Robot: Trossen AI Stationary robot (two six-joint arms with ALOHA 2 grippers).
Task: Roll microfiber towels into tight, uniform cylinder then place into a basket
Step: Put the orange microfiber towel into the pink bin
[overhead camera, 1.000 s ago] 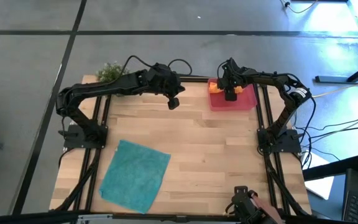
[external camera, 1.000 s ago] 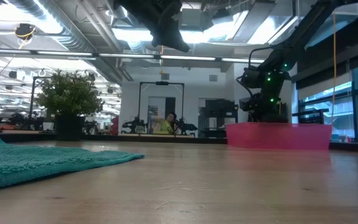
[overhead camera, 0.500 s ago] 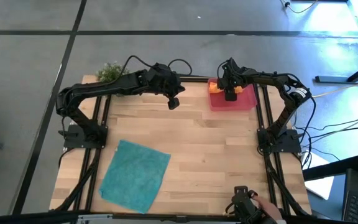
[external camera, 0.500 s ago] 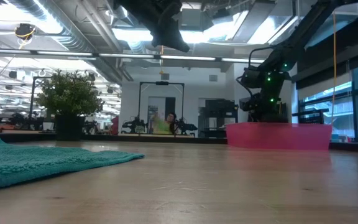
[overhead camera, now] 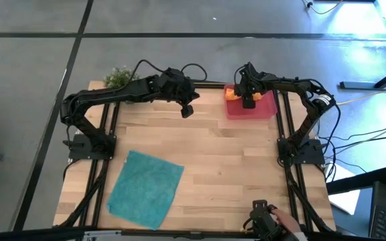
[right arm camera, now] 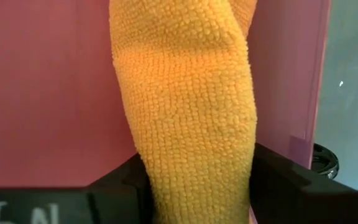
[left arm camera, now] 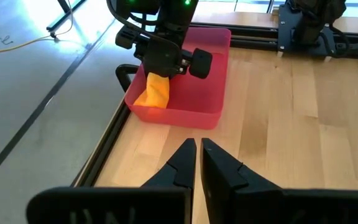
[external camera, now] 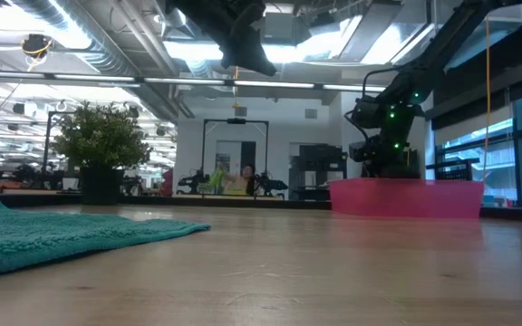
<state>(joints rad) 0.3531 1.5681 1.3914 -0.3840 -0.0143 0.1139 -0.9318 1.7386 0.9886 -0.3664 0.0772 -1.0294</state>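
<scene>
An orange microfiber towel (right arm camera: 185,93), rolled into a thick cylinder, is inside the pinkish-red basket (overhead camera: 263,109) at the table's far right. My right gripper (overhead camera: 248,100) reaches down into the basket and is shut on it. The roll also shows in the left wrist view (left arm camera: 154,92), by the basket's wall. The teal towel (overhead camera: 146,188) lies spread flat on the wood at the near left. My left gripper (left arm camera: 197,146) hangs shut above the table's far middle, with nothing in it. My right gripper pinches the orange roll's sides (right arm camera: 166,180) between its two fingers (right arm camera: 284,180), which lie across the roll. The fingers slant down from above into the basket. The roll's far end (left arm camera: 149,98) reaches down to the basket's floor by the wall.
A small green plant (overhead camera: 117,77) stands at the far left corner. Black frame rails (overhead camera: 287,134) run along both sides of the table. Bare wood (overhead camera: 233,161) lies between the teal towel and the basket. A person's hand (overhead camera: 290,221) shows at the near edge.
</scene>
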